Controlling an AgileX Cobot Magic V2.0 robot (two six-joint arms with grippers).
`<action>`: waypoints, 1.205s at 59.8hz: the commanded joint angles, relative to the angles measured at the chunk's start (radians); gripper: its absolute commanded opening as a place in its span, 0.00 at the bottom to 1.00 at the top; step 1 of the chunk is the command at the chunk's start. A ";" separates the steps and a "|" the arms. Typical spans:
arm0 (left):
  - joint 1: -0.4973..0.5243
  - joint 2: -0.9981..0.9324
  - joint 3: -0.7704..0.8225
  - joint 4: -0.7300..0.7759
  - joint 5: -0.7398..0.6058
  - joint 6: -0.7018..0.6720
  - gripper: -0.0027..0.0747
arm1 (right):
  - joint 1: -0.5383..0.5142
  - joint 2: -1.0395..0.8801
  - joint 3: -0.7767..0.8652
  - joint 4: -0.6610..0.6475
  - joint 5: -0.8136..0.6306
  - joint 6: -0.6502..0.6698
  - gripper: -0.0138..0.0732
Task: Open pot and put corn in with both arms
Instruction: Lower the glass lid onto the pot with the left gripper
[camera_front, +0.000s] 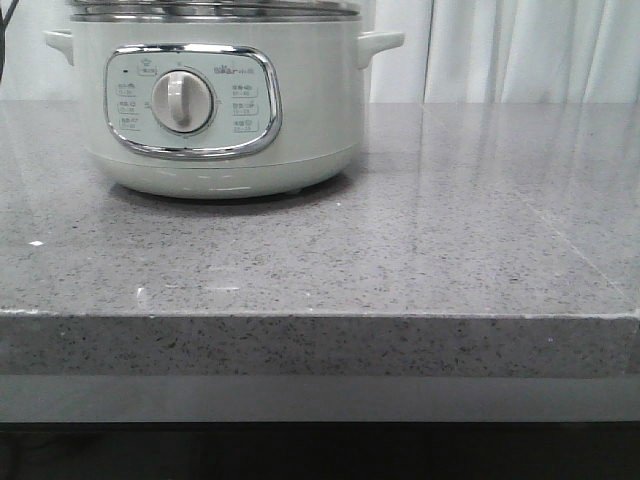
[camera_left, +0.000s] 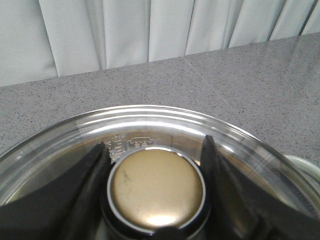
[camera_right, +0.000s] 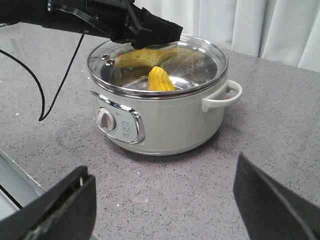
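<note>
Right gripper (camera_right: 162, 200) hangs wide open, empty. Left gripper (camera_left: 156, 187) straddles the lid knob (camera_left: 156, 187), grip unclear. Corn (camera_right: 160, 80) lies inside the pot (camera_front: 215, 110) at the counter's far-left edge; probably only releasing remains.

Matte black, wedge-shaped fingers (camera_left: 65, 200) are seen on the left gripper (camera_left: 156, 192); a thin black cable (camera_right: 55, 85) hangs from its black arm (camera_right: 75, 17).
</note>
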 joint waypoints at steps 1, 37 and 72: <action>-0.003 -0.056 -0.045 -0.001 -0.107 -0.002 0.32 | 0.003 -0.003 -0.026 0.002 -0.083 0.001 0.83; 0.001 -0.030 -0.044 0.049 -0.153 -0.002 0.32 | 0.003 -0.003 -0.026 0.002 -0.083 0.001 0.83; 0.001 -0.030 -0.044 -0.037 -0.124 -0.006 0.32 | 0.003 -0.003 -0.026 0.002 -0.083 0.001 0.83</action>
